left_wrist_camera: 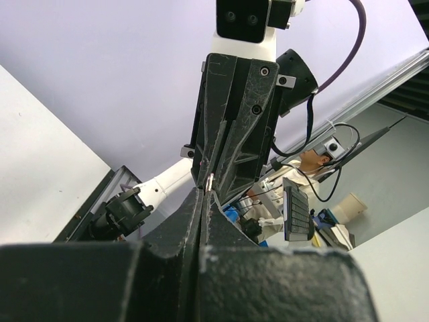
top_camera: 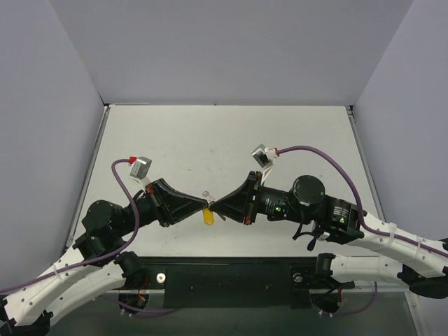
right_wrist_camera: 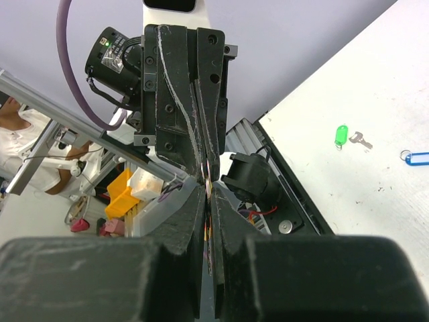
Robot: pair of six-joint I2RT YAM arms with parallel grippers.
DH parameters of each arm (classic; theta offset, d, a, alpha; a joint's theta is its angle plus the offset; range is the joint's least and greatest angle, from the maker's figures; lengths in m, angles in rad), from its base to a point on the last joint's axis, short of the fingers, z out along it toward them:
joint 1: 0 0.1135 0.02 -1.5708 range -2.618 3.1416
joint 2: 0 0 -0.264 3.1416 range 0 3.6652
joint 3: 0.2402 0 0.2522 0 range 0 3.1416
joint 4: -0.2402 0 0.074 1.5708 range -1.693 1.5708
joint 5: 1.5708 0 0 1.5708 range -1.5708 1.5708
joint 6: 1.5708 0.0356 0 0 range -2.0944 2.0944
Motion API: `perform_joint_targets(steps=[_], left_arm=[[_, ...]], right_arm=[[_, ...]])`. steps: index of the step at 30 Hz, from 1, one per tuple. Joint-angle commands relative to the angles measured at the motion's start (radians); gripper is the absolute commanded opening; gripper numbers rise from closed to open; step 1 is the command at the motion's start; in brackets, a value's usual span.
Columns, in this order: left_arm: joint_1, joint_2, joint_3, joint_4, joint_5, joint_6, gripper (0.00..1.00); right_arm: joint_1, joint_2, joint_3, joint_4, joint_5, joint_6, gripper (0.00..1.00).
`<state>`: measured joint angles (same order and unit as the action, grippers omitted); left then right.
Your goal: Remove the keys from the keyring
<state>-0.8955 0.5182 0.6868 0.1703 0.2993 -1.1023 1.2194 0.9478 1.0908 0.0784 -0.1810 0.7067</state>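
In the top view my two grippers meet tip to tip above the table's near middle. My left gripper (top_camera: 204, 204) is shut, and a thin silver key (top_camera: 206, 196) sticks up from the meeting point. It also shows as a metal sliver (left_wrist_camera: 210, 181) at the left gripper's tips (left_wrist_camera: 204, 192). My right gripper (top_camera: 218, 205) is shut on the keyring; the yellow tag (top_camera: 208, 217) hangs below the tips. In the right wrist view the jaws (right_wrist_camera: 208, 192) stand closed with a thin yellow and metal edge in the slit.
The right wrist view shows a green tag (right_wrist_camera: 341, 135) with a silver key (right_wrist_camera: 362, 140) and a blue tag (right_wrist_camera: 417, 157) lying on the white table (right_wrist_camera: 375, 80). The black base rail (top_camera: 231, 276) runs along the near edge.
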Motion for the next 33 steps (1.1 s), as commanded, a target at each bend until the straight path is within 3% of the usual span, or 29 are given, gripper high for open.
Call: perform_joint_targets(steps=[1, 13, 33], left_arm=[[-0.005, 0.005, 0.048, 0.0, -0.008, 0.015, 0.02], [-0.005, 0.015, 0.077, -0.078, 0.026, 0.061, 0.0], [-0.005, 0.101, 0.207, -0.319, 0.195, 0.208, 0.0]], right_arm=[[0.012, 0.0, 0.021, 0.021, -0.003, -0.022, 0.0], [0.012, 0.009, 0.096, -0.202, 0.035, -0.082, 0.0], [0.012, 0.065, 0.17, -0.335, -0.014, -0.11, 0.0]])
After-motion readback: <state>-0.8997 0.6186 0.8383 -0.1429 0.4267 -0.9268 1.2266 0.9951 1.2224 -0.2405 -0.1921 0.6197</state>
